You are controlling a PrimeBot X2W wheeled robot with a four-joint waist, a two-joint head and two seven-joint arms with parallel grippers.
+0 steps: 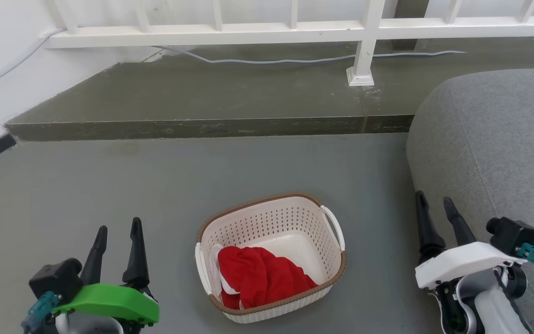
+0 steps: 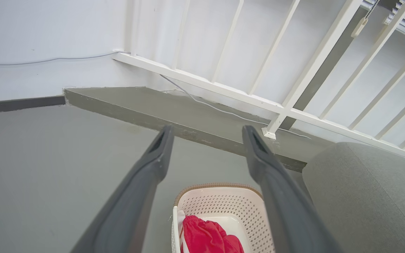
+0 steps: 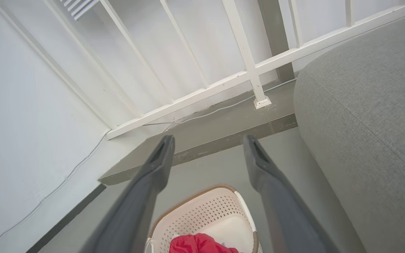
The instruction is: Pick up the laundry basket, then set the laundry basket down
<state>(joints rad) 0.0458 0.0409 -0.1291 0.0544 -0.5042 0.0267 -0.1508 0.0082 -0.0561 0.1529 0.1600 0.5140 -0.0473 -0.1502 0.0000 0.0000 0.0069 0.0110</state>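
Your left gripper (image 1: 118, 227) and right gripper (image 1: 433, 198) hang spread and empty, flanking the basket (image 1: 290, 220) without touching it. The basket sits on the grey floor (image 1: 155, 185), red cloth (image 1: 257, 276) inside, near the sofa (image 1: 494, 139), white railing (image 1: 248, 30) beyond.

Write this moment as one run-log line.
laundry basket: on floor, red cloth inside | left gripper: open, empty | right gripper: open, empty

Open floor (image 1: 109, 185) left of laundry basket (image 1: 271, 222); grey sofa (image 1: 494, 139) near right side.
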